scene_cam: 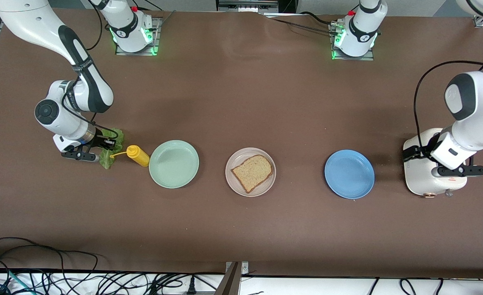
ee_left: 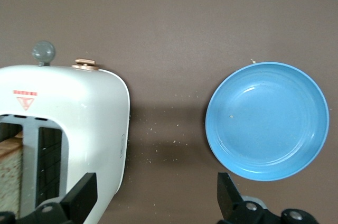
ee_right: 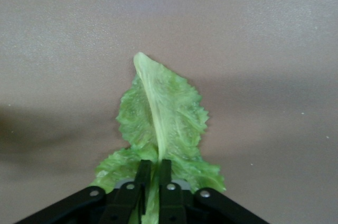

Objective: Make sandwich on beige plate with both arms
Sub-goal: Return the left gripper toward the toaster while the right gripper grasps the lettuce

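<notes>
Starting with containers: we count three plates in a row on the brown table (scene_cam: 241, 102). The beige plate (scene_cam: 237, 182) sits in the middle and holds one bread slice (scene_cam: 252, 172), tan with a dark crust, lying flat. The mint green plate (scene_cam: 173, 164) toward the right arm's end has nothing on it, same for the blue plate (scene_cam: 349, 174) toward the left arm's end. A white toaster (scene_cam: 419, 172) stands at the left arm's end, next to the blue plate; in the left wrist view we see a second bread slice (ee_left: 9, 182) sitting down in its slot. One yellow mustard bottle (scene_cam: 138, 155) lies on its side just beside the mint green plate, nozzle pointing at the lettuce.

Counts: three plates, two bread slices, one lettuce leaf (scene_cam: 111, 153), one bottle, one toaster, two arms.

The right gripper (scene_cam: 102, 148) is down at the table at the right arm's end, fingers closing on the middle of the lettuce leaf; the right wrist view shows both fingers (ee_right: 165, 182) on either side of the pale rib. The leaf lies flat on the table, ruffled green.

The left gripper (ee_left: 157, 195) hangs over the toaster, fingers spread wide, grasping nothing.

Surface is matte dark brown with a few crumbs near the toaster. Black cables (scene_cam: 40, 274) run along the table edge nearest the front camera.
</notes>
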Controlling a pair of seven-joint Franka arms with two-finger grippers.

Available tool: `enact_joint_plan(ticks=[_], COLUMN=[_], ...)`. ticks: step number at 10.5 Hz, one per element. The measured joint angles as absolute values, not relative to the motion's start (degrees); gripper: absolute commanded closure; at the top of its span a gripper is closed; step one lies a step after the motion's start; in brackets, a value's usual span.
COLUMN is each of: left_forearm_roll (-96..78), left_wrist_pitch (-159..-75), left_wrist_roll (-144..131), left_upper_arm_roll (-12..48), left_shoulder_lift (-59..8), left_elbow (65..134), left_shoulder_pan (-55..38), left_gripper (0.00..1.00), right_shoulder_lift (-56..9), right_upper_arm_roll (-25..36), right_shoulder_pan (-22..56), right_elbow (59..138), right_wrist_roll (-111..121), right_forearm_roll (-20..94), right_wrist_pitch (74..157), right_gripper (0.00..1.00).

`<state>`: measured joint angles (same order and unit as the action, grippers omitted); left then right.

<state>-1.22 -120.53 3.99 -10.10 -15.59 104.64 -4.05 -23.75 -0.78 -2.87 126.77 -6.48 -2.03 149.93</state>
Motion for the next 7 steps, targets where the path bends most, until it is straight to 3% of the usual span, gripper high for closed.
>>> enact_joint_plan(ticks=[5, 7], left_forearm_roll=[-1.22, -1.22], left_wrist_pitch=[-115.47, -111.87], left_wrist_roll=[3.55, 1.45], left_upper_arm_roll=[-9.88, -9.73], left_shoulder_lift=[-8.53, -5.59], left_elbow=[104.71, 104.59], left_shoulder_pan=[-5.36, -6.21], left_gripper=[0.0, 0.0], right_shoulder_lift=[-23.73, -23.67], right_upper_arm_roll=[-0.74, -0.74], right_shoulder_pan=[-2.86, -2.84], right_elbow=[126.35, 123.38], right_wrist_roll=[-5.53, -4.02], right_forearm_roll=[-2.45, -2.95], right_wrist_pitch=[149.71, 145.07], right_gripper=[1.0, 1.0])
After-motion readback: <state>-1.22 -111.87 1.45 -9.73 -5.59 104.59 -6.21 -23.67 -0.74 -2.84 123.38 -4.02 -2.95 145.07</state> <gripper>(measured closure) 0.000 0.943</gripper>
